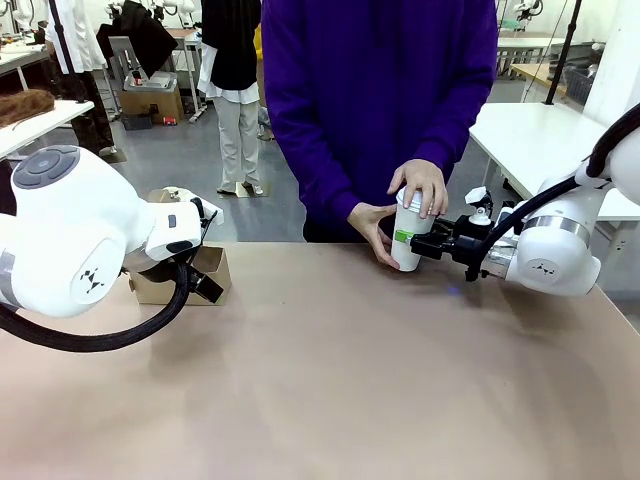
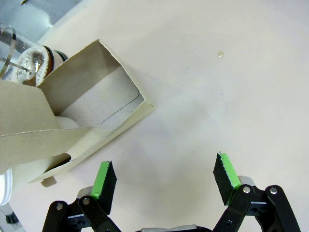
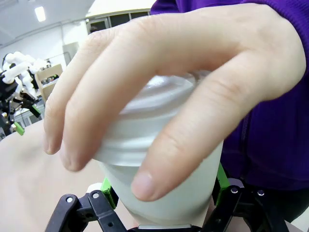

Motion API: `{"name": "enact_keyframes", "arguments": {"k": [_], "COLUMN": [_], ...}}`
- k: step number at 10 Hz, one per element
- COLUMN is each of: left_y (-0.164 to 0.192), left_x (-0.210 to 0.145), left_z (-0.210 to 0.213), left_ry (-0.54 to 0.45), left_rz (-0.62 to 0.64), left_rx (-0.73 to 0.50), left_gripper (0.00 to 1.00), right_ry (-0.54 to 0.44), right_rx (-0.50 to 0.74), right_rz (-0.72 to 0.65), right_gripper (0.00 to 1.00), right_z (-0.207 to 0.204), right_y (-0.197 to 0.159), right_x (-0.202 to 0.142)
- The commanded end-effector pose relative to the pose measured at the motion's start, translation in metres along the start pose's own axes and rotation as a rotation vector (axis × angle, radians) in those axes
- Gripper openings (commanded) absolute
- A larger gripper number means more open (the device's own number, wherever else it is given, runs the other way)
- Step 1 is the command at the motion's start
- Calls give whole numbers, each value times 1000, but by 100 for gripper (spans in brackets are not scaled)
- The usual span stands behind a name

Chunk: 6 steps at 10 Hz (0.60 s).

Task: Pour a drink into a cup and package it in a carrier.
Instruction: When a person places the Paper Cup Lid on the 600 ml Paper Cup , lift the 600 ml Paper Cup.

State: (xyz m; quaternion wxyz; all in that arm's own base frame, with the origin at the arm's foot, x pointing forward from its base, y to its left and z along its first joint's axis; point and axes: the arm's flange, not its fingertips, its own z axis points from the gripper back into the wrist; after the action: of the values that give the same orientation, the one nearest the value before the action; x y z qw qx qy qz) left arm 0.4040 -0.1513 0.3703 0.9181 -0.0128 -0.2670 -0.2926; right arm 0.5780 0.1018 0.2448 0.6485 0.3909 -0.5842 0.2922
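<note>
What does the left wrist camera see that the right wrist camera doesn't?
Left wrist: the glass jug next to the cardboard carrier, and the open left hand close up, holding nothing. Right wrist: the right hand shut on the white cup, with a person's hand over its lid. Both: the tan table, and the left hand, small and far off in the right wrist picture, maybe with the carrier.

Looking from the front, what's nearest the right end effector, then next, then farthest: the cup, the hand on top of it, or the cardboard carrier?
From the right end effector:
1. The cup, between its fingers.
2. The hand, just above, on the cup's top.
3. The carrier, far off at the table's left side.
</note>
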Motion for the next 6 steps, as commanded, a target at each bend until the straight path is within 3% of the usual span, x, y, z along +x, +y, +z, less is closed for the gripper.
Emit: {"name": "enact_keyframes", "arguments": {"k": [1, 6], "left_y": [0, 0], "left_x": [0, 0], "left_z": [0, 0], "left_ry": [-1, -1], "left_rz": [1, 1], "left_rx": [-2, -2], "left_gripper": [100, 100], "right_ry": [-2, -2], "right_rx": [3, 3], "right_rz": [2, 2], "right_gripper": [87, 87], "right_z": [-1, -1], "right_y": [1, 1], "right_x": [2, 2]}}
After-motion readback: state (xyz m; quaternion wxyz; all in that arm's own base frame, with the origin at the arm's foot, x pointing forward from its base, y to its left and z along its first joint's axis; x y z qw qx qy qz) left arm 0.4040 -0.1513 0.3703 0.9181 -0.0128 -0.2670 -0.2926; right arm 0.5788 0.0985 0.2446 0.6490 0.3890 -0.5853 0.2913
